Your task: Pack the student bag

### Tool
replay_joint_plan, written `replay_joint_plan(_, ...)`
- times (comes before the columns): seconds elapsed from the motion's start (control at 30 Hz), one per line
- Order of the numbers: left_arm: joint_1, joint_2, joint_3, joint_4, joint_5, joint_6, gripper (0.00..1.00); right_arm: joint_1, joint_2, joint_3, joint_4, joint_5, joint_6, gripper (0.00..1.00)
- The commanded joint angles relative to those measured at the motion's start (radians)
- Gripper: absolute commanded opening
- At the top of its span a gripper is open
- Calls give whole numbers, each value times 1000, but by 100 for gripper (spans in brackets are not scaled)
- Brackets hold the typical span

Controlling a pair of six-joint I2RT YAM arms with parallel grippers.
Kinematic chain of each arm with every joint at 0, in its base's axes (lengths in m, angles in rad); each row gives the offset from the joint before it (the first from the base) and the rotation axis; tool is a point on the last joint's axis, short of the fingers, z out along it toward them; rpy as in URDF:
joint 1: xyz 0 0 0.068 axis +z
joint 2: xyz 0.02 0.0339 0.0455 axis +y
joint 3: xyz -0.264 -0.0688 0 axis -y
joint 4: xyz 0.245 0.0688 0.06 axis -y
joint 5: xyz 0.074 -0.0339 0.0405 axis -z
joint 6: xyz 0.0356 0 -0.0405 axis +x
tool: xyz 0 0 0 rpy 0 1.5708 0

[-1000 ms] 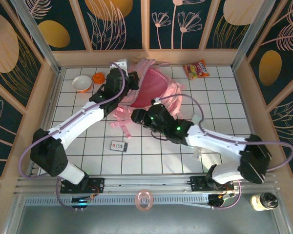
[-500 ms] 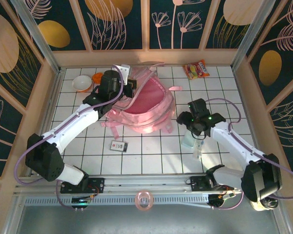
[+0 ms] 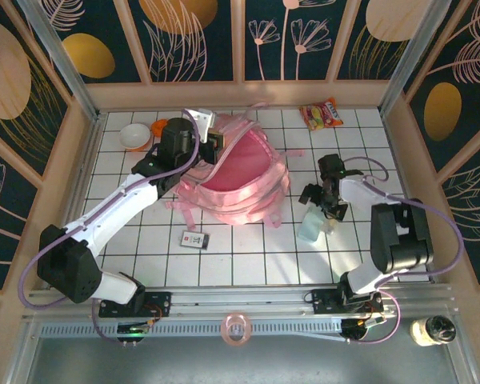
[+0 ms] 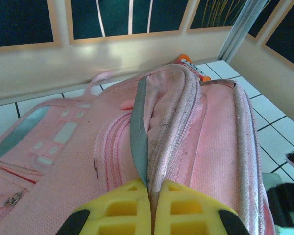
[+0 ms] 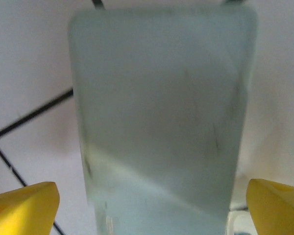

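Note:
The student bag (image 3: 242, 182), a big pale-pink backpack, lies mid-table with its main opening gaping upward. My left gripper (image 3: 209, 145) is at the bag's back left rim, and in the left wrist view the left gripper (image 4: 151, 208) is shut on the zipper edge of the student bag (image 4: 206, 127). To the right of the bag, my right gripper (image 3: 321, 210) hangs open over a pale frosted blue-green bottle (image 3: 308, 231). In the right wrist view the bottle (image 5: 161, 122) sits between the yellow fingertips (image 5: 24, 208) with a gap on each side.
A white bowl (image 3: 134, 136) and an orange object (image 3: 160, 126) sit at the back left. A snack packet (image 3: 321, 114) lies by the back wall. A small card (image 3: 195, 239) rests in front of the bag. A tape roll (image 3: 238, 328) sits on the front rail.
My right arm has pulled out of the bag and swung right to the bottle, its jaws opening wider. The left gripper has kept its grip on the bag's rim, which shifted slightly.

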Motion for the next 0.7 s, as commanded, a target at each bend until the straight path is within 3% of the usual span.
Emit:
replay_joint_plan(0.0, 3, -73, 19, 209, 37, 16, 0, -31, 73, 38, 51, -26, -88, 93)
replay_joint_plan(0.1, 4, -79, 13, 209, 40, 21, 0, -47, 116, 43, 72, -49, -109, 84)
replay_joint_plan(0.3, 3, -92, 3, 202, 17, 42, 0, -40, 106, 62, 52, -60, -123, 54)
replay_joint_plan(0.47, 3, -101, -23, 214, 17, 40, 0, -4, -47, 139, -57, -72, -77, 53)
replay_joint_plan(0.67, 3, -119, -90, 268, 67, 23, 0, 50, -242, 267, -133, -222, 52, 54)
